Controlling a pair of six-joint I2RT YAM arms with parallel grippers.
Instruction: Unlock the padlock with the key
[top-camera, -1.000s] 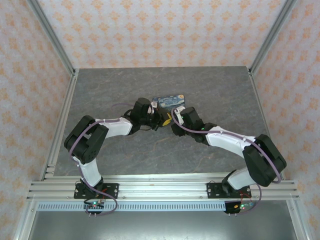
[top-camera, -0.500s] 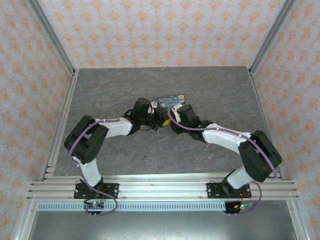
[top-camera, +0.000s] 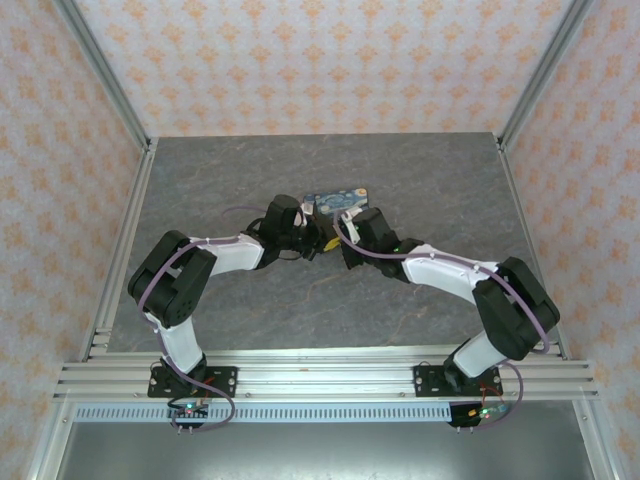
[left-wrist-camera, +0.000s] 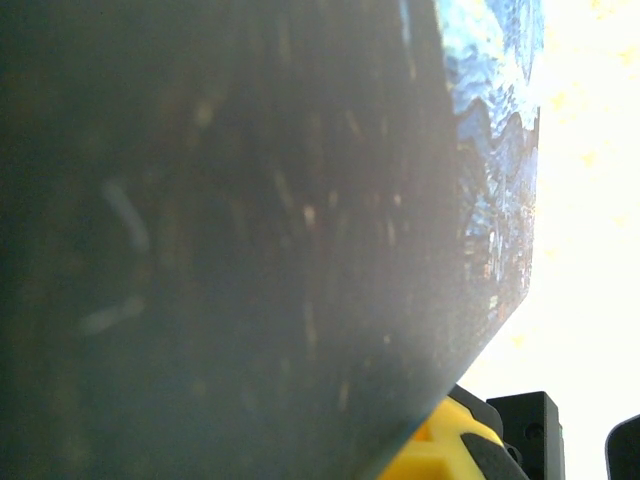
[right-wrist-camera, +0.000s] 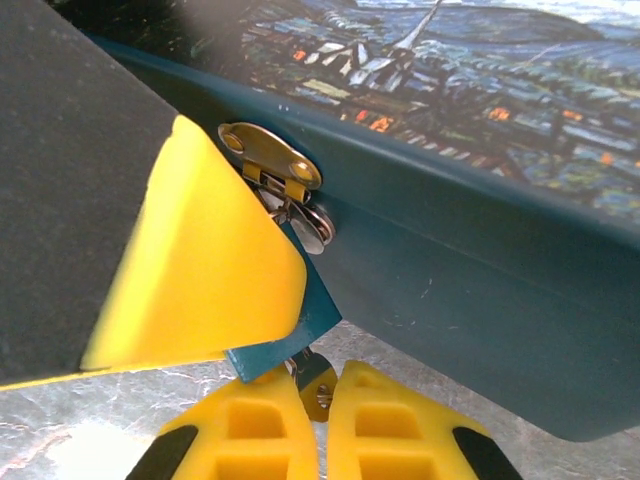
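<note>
Two claws clenched: right gripper (right-wrist-camera: 320, 410) pinches key (right-wrist-camera: 317, 380) at bottom centre, under padlock (right-wrist-camera: 300, 318) on box (right-wrist-camera: 480, 260) hasp (right-wrist-camera: 268, 158); left gripper (top-camera: 315, 240) hold unclear; thin pinch may slip under twist, swinging padlock.

Teal box (right-wrist-camera: 450, 290), swirling blue painted lid (right-wrist-camera: 520, 110); brass clasp (right-wrist-camera: 270, 160); silvery key (right-wrist-camera: 316, 388); yellow-tipped right hand (right-wrist-camera: 322, 425); grey marbled counter (top-camera: 230, 180); peach flowered walls (top-camera: 320, 60).

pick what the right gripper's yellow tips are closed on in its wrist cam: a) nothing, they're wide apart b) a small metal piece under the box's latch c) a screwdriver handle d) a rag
b: the right wrist view shows the right gripper pinched shut on a small metal piece hanging just below the brass latch on the dark teal box.
</note>
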